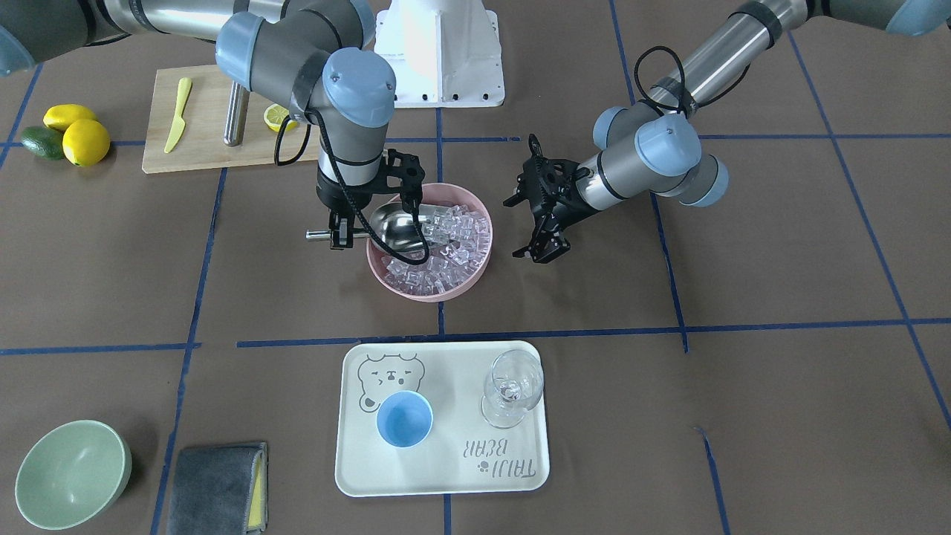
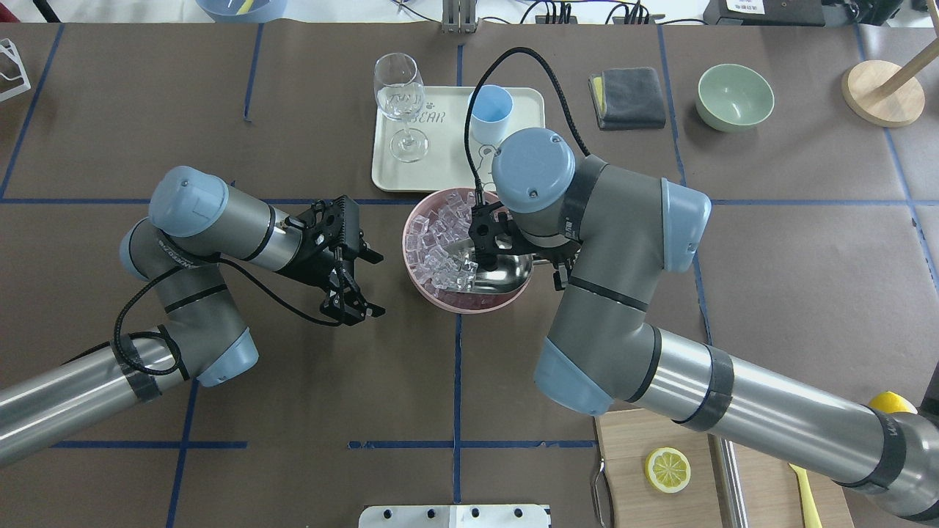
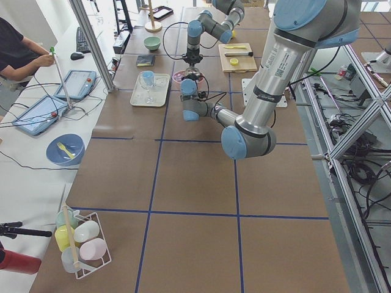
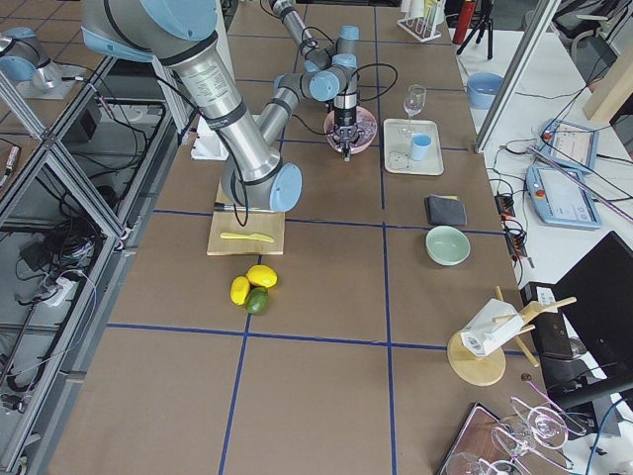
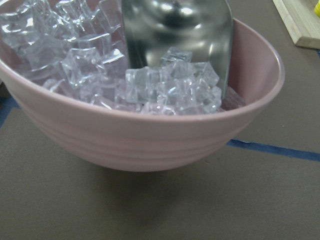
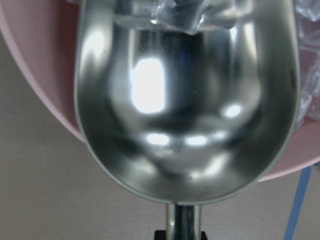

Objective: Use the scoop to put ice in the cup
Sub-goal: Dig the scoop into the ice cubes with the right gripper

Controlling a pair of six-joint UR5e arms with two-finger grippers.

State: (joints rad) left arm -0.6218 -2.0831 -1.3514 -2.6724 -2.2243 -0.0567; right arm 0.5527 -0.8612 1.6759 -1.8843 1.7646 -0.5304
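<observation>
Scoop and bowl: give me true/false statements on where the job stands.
1. The right gripper is shut on the scoop's handle. True.
2. The cup already holds ice. False: it stands empty on the tray.
3. The scoop's trough lies in the pink bowl, among the ice. True.
4. The left gripper grips the bowl's rim. False: it is open, beside the bowl, holding nothing.
5. The scoop is heaped full. False: its trough is mostly bare, cubes only at its mouth.
</observation>
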